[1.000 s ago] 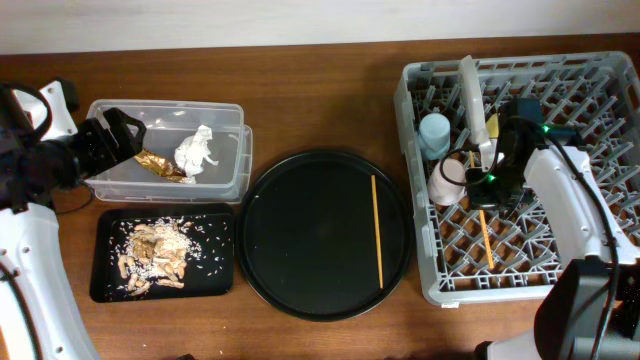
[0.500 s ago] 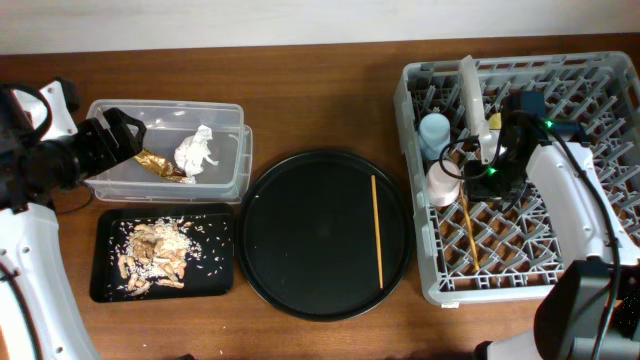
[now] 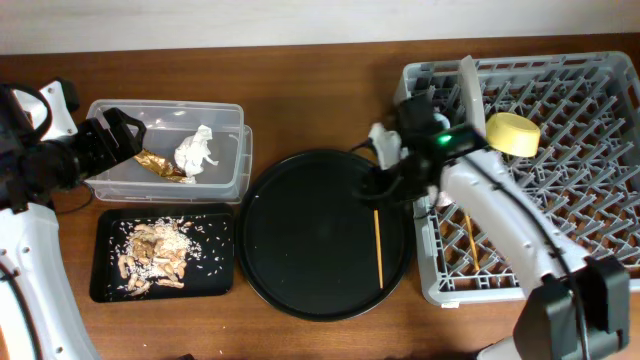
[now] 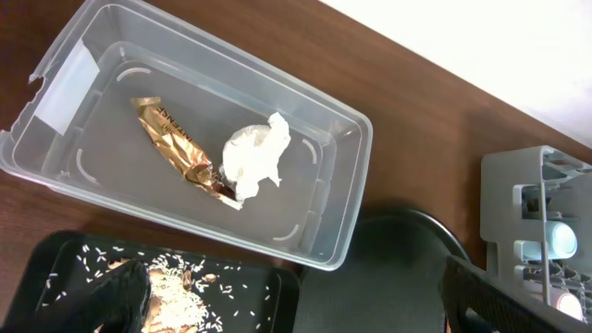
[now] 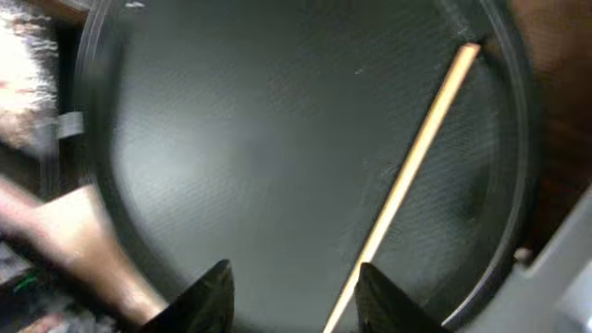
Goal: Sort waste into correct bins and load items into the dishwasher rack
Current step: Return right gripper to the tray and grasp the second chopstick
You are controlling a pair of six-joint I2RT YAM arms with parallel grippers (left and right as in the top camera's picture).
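Note:
My right gripper [image 3: 386, 186] is open and empty, low over the large round black tray [image 3: 300, 230]. In the right wrist view its fingers [image 5: 296, 305] straddle the near end of a wooden chopstick [image 5: 416, 157], which lies on that tray [image 3: 378, 232]. A second chopstick [image 3: 470, 240], a yellow bowl [image 3: 513, 133] and an upright pale plate [image 3: 468, 85] sit in the grey dishwasher rack [image 3: 600, 200]. The blue cup [image 4: 559, 240] shows at the rack's edge. My left gripper [image 3: 120, 135] is open beside the clear tub [image 3: 230, 160], which holds the white tissue [image 3: 195, 150] and foil wrapper [image 3: 160, 163].
The flat black tray [image 3: 220, 270], in front of the tub, holds the beige food scraps [image 3: 155, 252] and scattered rice. The round tray lies between the bins and the rack, close to both. My right arm reaches across the rack's left wall.
My right arm left a chopstick in the rack and swung left out of it, over the round tray. The yellow bowl is now uncovered. The left arm has not moved.

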